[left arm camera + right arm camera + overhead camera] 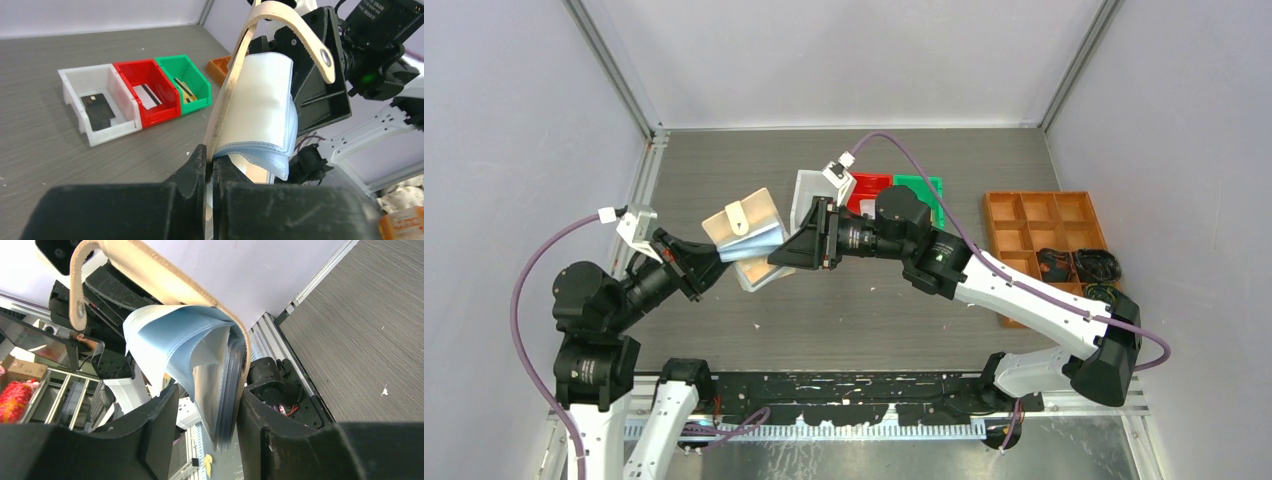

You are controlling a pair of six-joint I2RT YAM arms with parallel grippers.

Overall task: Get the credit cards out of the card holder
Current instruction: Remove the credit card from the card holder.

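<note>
- Left jaws were clamped shut on the lower edge of the holder's (227, 100) tan cover, holding it off the table (874, 320).
- The holder hung between the arms. Its cover rose lengthwise away from the left jaws, and its clear sleeves (165, 340) fanned toward the right arm.
- Right jaws stood partly open, straddling the sleeve ends without pinching. That arm looked better placed to pull.
- Beyond lay a black card (98, 107), a striped card (149, 96) and a gold card (184, 90), one per bin. Whether any card remained sleeved, I could not tell.
</note>
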